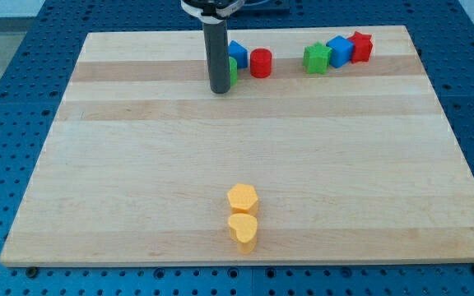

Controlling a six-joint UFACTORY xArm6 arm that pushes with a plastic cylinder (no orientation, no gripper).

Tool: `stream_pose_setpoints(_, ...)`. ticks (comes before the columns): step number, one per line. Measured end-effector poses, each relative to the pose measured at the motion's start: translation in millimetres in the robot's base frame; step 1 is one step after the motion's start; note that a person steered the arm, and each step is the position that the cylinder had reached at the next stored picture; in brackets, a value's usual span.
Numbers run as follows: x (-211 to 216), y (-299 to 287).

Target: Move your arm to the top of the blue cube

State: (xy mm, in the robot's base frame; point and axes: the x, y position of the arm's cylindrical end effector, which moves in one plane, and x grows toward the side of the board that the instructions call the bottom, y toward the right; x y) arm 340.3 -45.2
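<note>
My tip (220, 90), no pincer seen, is best steered around the red block (260, 62) to above the blue cube (340, 51).

Blue cube (339, 50), small solid-coloured block

Seen resting flat on the board near the view's top right, turned slightly askew, wedged in contact between two neighbouring blocks.

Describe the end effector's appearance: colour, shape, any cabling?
A straight, dark grey cylindrical rod, plain and unmarked, ending in a blunt flat end at my tip. At the view's top it enters a white mount with a black band; dark cables run off toward the right behind it.
</note>
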Motion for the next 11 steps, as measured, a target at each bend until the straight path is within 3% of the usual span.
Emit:
stream_pose_setpoints(2,4,5)
stream_pose_setpoints(3,42,52)
stream_pose_setpoints(4,43,116)
stream_pose_setpoints(7,-45,320)
stream_pose_setpoints(9,-130,345)
stream_pose_setpoints(11,-148,320)
